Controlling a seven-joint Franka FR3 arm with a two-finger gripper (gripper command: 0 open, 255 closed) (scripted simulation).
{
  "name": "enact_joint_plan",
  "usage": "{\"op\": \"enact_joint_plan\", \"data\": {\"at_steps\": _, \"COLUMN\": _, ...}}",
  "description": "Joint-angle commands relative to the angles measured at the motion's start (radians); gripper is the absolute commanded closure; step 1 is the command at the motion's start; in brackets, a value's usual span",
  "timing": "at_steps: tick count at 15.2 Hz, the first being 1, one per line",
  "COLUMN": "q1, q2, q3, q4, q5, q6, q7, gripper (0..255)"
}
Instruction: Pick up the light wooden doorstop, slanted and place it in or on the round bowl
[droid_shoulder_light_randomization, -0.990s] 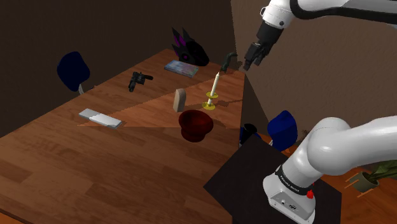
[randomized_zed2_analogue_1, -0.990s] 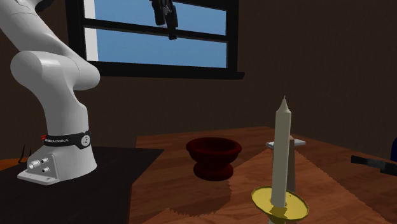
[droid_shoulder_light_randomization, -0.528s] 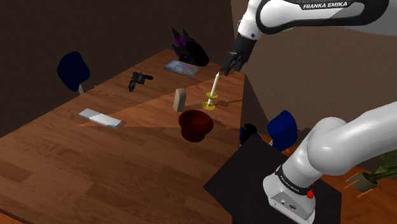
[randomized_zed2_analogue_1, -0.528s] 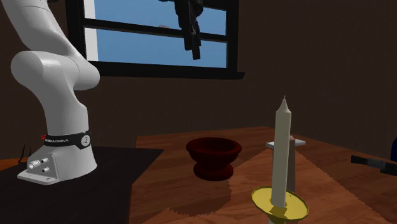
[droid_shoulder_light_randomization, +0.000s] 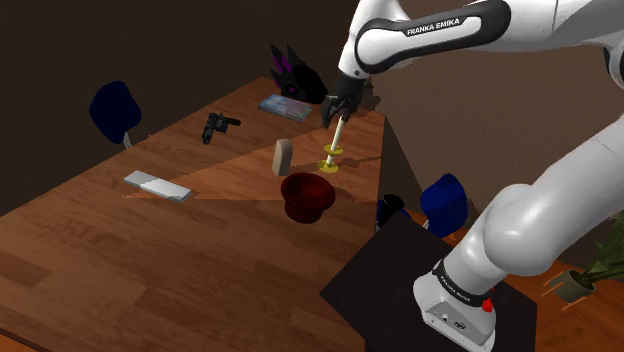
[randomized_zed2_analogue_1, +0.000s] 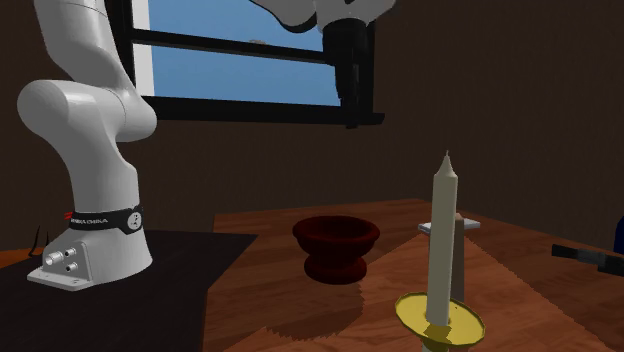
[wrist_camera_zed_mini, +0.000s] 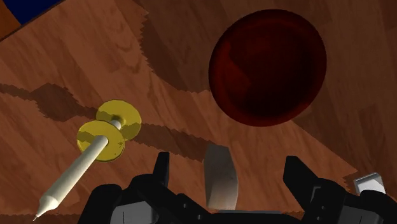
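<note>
The light wooden doorstop (droid_shoulder_light_randomization: 284, 156) stands upright on the wooden table, just beyond the dark red round bowl (droid_shoulder_light_randomization: 307, 193). My black gripper (droid_shoulder_light_randomization: 334, 110) hangs high above the table, over the tip of the candle, to the right of the doorstop in the shoulder view. In the wrist view its fingers (wrist_camera_zed_mini: 160, 173) stand wide apart, so my gripper (wrist_camera_zed_mini: 229, 177) is open and holds nothing. Far below, the doorstop (wrist_camera_zed_mini: 220, 175) appears between them, with the bowl (wrist_camera_zed_mini: 268, 67) beside it. In the second exterior view my gripper (randomized_zed2_analogue_1: 349, 95) is up in front of the window, and the bowl (randomized_zed2_analogue_1: 336, 245) sits on the table.
A tall white candle (droid_shoulder_light_randomization: 337, 135) in a yellow holder stands close to the doorstop. A grey flat block (droid_shoulder_light_randomization: 157, 185), a black pistol-like object (droid_shoulder_light_randomization: 218, 125), a book (droid_shoulder_light_randomization: 285, 106) and a black spiky thing (droid_shoulder_light_randomization: 297, 75) lie farther off. Blue chairs (droid_shoulder_light_randomization: 115, 108) flank the table.
The arm has swung down and toward the shoulder view's left, from beside the wall to above the candle. The gripper stayed open.
</note>
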Motion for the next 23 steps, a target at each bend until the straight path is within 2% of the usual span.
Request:
{"op": "enact_joint_plan", "data": {"at_steps": 1, "q1": 0.003, "q2": 0.083, "q3": -0.001, "q4": 0.046, "q5": 0.011, "q6": 0.033, "q7": 0.002, "gripper": 0}}
{"op": "enact_joint_plan", "data": {"at_steps": 9, "q1": 0.004, "q2": 0.394, "q3": 0.004, "q4": 0.258, "q5": 0.057, "q6": 0.117, "q7": 0.007, "gripper": 0}}
{"op": "enact_joint_plan", "data": {"at_steps": 16, "q1": -0.003, "q2": 0.675, "q3": 0.015, "q4": 0.520, "q5": 0.092, "q6": 0.125, "q7": 0.012, "gripper": 0}}
{"op": "enact_joint_plan", "data": {"at_steps": 23, "q1": -0.005, "q2": 0.735, "q3": 0.018, "q4": 0.523, "q5": 0.096, "q6": 0.181, "q7": 0.010, "gripper": 0}}
